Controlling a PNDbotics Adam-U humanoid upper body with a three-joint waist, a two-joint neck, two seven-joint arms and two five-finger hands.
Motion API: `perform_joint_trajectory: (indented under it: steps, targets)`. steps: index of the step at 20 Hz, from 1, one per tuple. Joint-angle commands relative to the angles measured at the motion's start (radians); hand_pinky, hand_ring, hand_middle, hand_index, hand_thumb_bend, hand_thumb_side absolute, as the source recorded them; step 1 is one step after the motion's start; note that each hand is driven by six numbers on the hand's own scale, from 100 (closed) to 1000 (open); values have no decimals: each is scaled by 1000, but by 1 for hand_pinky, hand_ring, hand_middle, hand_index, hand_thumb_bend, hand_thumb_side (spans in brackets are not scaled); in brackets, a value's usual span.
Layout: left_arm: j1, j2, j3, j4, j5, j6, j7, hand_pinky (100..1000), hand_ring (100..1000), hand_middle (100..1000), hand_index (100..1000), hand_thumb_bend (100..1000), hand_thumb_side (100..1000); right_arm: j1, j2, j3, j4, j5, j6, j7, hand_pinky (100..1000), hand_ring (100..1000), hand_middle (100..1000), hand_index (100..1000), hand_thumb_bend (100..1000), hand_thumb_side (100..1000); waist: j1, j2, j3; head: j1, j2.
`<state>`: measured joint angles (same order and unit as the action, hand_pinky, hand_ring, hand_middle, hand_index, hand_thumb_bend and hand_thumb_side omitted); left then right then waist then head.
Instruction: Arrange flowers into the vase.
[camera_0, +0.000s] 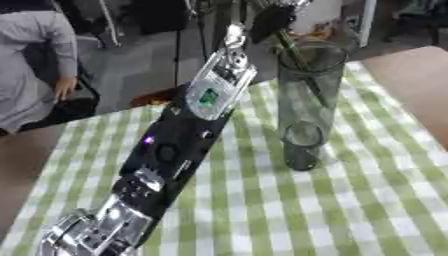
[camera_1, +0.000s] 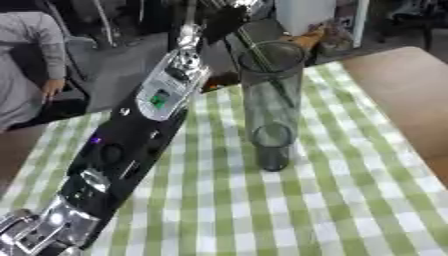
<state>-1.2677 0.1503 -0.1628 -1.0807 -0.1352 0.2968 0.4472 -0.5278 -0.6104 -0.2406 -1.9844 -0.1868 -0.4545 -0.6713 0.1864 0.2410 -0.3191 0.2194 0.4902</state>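
Vase (camera_0: 308, 100) unlabelled, stem (camera_0: 299, 62) inside.

You have one glass vase (camera_0: 306, 105) standing on the table, and it is the only vase in view. One flower stem (camera_0: 297, 57) runs down into its mouth; you cannot see a bloom, and if there is a second stem there, the pictures do not let you tell. One checked green-and-white tablecloth (camera_0: 367, 200) covers the one table (camera_0: 420, 80). One of your arms (camera_0: 179, 140) shows, the left one, reaching up across the cloth, with one hand (camera_0: 273, 20) at its end above the vase.
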Motion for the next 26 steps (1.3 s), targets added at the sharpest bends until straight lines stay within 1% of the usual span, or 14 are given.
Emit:
perform_joint_trajectory:
  steps: [1,9,15,19,21,22,23,24,26]
  targets:
    - [-17,26,7,-10,-29,5,-24,834,853,807,902,844,471,-11,-15,-6,-16,-7,-2,-5,690,778,821,885,100,1000,-21,-20,0,6,-7]
    - [-24,20,6,-5,-62,3,-85,852,863,830,925,890,559,-11,-10,-5,-16,-7,6,-3,689,777,821,885,100,1000,-16,-17,-4,10,-13]
    - [-45,19,5,-4,-85,3,-117,864,872,847,952,898,613,-12,-7,-3,-16,-7,11,-1,689,777,821,885,100,1000,-12,-14,-7,15,-16]
    - [-54,20,7,5,-106,15,-127,885,889,875,996,920,709,-14,-5,-2,-16,-9,13,1,689,777,821,885,100,1000,-9,-12,-10,21,-20]
    - [-56,19,8,11,-118,19,-130,891,894,884,1000,933,757,-16,-5,-1,-16,-10,13,3,689,777,821,885,100,1000,-8,-11,-12,24,-25]
    - [-56,18,7,14,-125,20,-133,893,895,886,1000,934,757,-18,-5,0,-16,-10,13,3,689,777,821,885,100,1000,-7,-10,-13,25,-27]
    - [-56,18,6,16,-131,20,-139,895,897,889,1000,945,735,-18,-5,0,-16,-10,13,4,689,777,821,886,100,1000,-6,-9,-14,26,-29]
    - [-55,17,3,19,-138,20,-148,897,900,891,1000,936,746,-18,-4,-1,-16,-10,13,4,689,777,820,886,100,1000,-5,-9,-15,26,-29]
    - [-53,16,-1,20,-151,21,-169,897,901,891,1000,935,739,-17,-4,-1,-16,-10,14,4,689,777,821,886,100,1000,-3,-8,-16,26,-29]
